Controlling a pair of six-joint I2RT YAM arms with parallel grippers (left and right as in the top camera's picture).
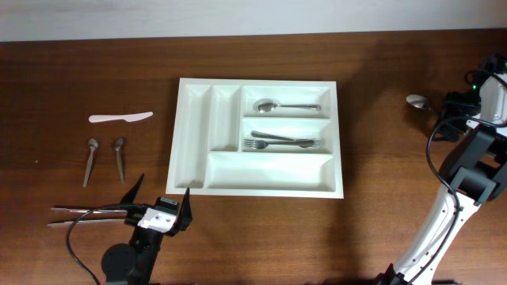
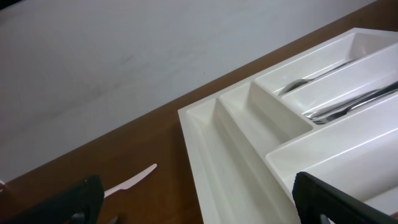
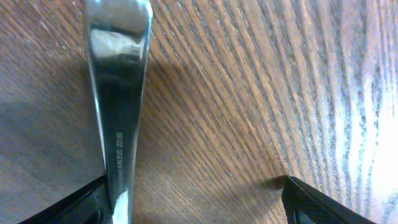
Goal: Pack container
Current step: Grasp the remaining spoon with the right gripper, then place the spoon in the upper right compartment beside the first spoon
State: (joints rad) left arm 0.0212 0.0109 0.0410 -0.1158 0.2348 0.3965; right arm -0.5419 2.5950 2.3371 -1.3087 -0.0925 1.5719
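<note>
The tray [image 1: 194, 134] lies central on the worktop [image 1: 380, 63], a spoon [image 1: 273, 104] and forks [image 1: 281, 142] in its wide compartments. The left pincer [image 1: 164, 184] gapes near the front edge. The right pincer [image 3: 196, 202], at the right edge, stands apart astride a loose spoon [image 3: 118, 93].

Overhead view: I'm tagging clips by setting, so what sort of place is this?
Probably a robot test bench, not a kitchen: a wooden table, a white cutlery tray being filled, and a left arm and right arm at its edges.
</note>
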